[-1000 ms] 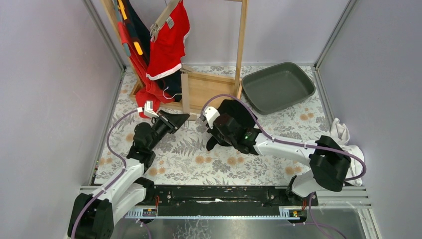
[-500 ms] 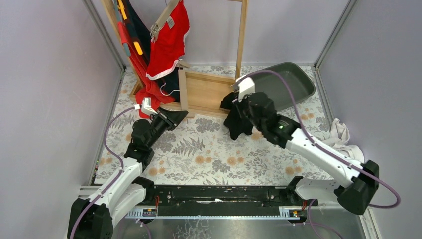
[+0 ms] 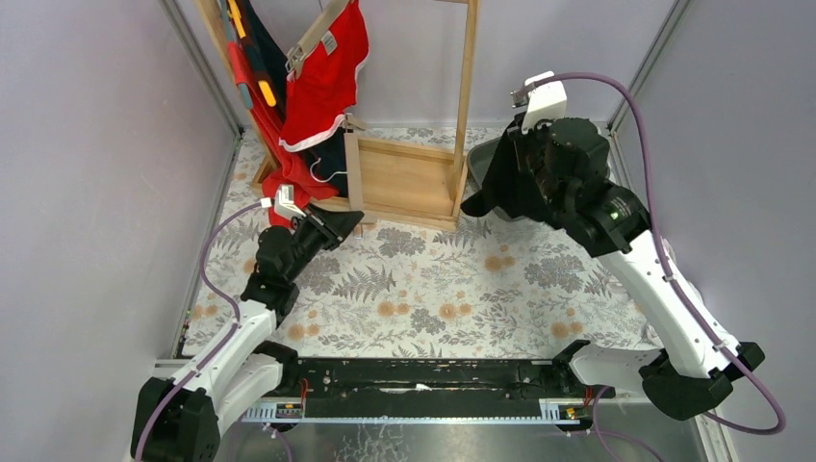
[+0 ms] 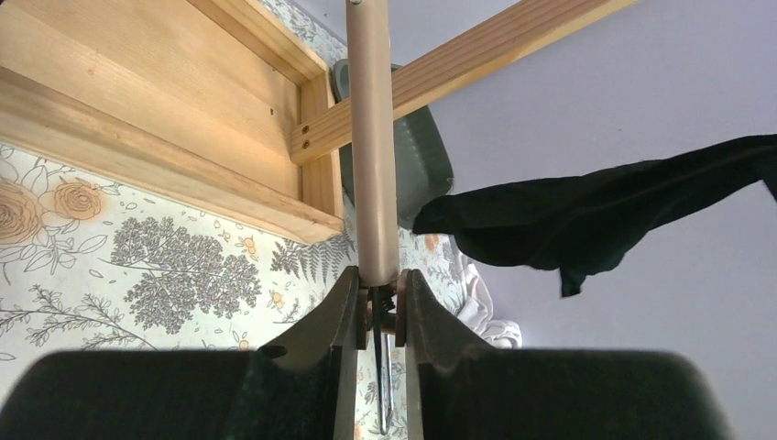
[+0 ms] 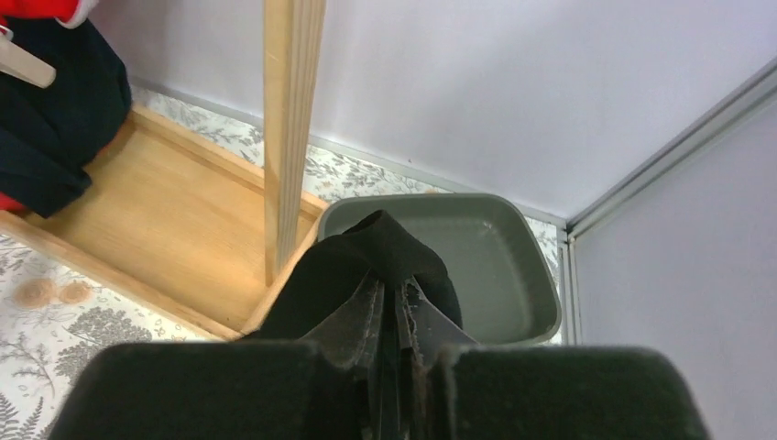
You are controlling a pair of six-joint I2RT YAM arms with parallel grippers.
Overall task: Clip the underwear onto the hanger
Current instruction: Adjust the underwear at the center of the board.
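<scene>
My left gripper [image 3: 354, 223] is shut on the lower end of the hanger [image 3: 352, 178], a beige bar that stands up in front of the wooden rack's base. In the left wrist view the hanger [image 4: 373, 137] rises from between the fingers [image 4: 377, 280], with its metal clip pinched there. High at the back right, my right gripper [image 3: 508, 173] is shut on the black underwear [image 3: 478, 200], which hangs in the air. The underwear [image 5: 366, 266] drapes over my right gripper [image 5: 396, 298] in its wrist view. From the left wrist, the underwear [image 4: 596, 215] hangs to the hanger's right, apart from it.
A wooden rack [image 3: 468, 87] stands at the back left on a tray-like base [image 3: 404, 178], with red and dark garments [image 3: 322, 72] hung on it. A grey bin [image 5: 495, 257] lies under the raised right arm. A white cloth [image 4: 481, 312] lies on the floral table cover.
My right arm has risen from the middle of the table to the back right, carrying the black underwear up over the grey bin. The left gripper and hanger have stayed put.
</scene>
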